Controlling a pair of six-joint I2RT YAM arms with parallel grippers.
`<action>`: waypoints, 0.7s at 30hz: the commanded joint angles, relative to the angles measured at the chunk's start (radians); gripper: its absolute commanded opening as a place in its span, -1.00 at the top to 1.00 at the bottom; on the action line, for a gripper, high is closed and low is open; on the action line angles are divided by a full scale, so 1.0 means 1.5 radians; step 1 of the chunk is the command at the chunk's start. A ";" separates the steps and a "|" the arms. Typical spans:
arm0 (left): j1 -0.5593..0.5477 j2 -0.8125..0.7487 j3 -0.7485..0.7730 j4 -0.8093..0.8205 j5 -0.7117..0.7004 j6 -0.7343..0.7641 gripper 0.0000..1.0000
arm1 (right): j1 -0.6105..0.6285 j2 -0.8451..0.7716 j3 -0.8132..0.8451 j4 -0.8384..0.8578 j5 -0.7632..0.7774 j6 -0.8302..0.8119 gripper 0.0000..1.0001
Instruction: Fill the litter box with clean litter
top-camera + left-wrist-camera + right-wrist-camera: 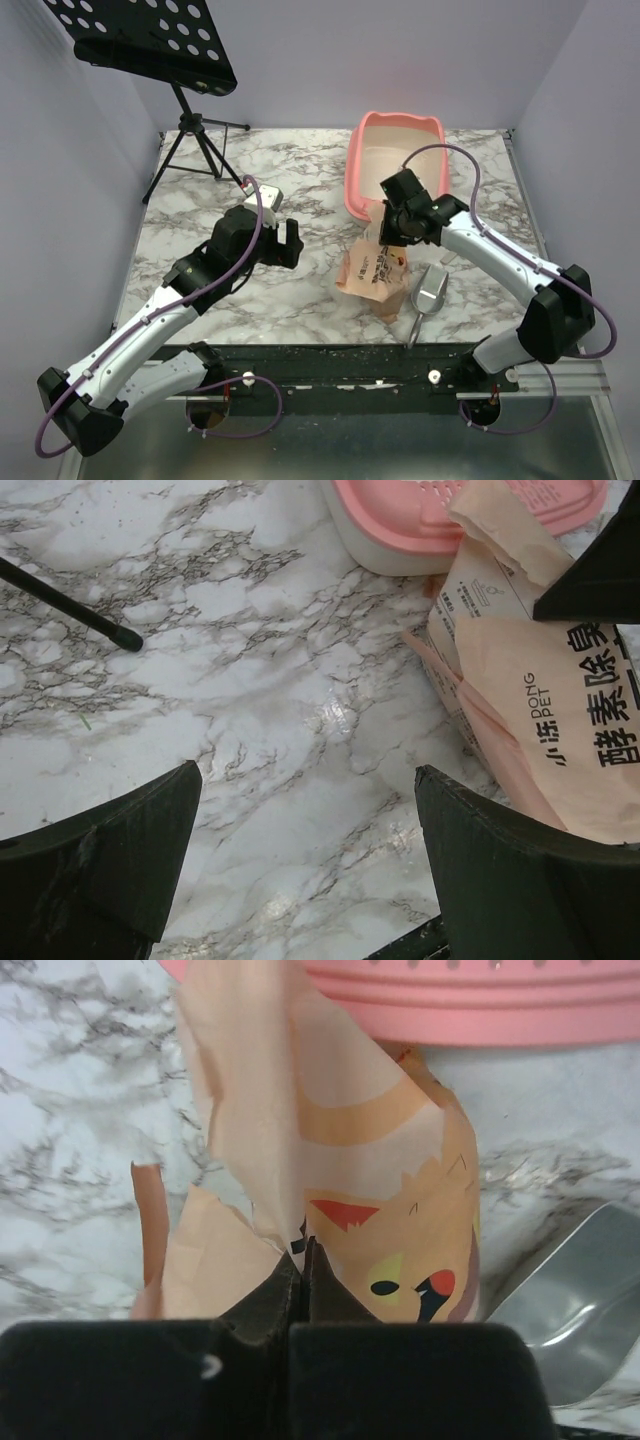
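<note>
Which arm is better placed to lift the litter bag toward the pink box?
Right. The right gripper is shut on the bag's top edge, next to the litter box. The left gripper hangs open over the table, apart from the bag.

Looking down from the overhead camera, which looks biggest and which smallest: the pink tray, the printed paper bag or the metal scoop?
1. pink litter box: largest, though an arm hides part of it.
2. printed paper bag: clearly smaller, crumpled.
3. metal scoop: smallest.
</note>
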 commanded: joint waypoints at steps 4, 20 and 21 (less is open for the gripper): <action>-0.002 -0.019 0.015 -0.037 -0.048 -0.008 -0.93 | 0.021 -0.099 -0.041 0.095 -0.022 0.346 0.99; 0.000 -0.016 0.017 -0.044 -0.100 -0.029 -0.97 | 0.065 0.007 0.184 0.100 0.109 0.480 0.99; 0.001 -0.016 0.019 -0.047 -0.116 -0.033 -0.97 | 0.065 0.014 0.192 0.098 0.111 0.481 0.99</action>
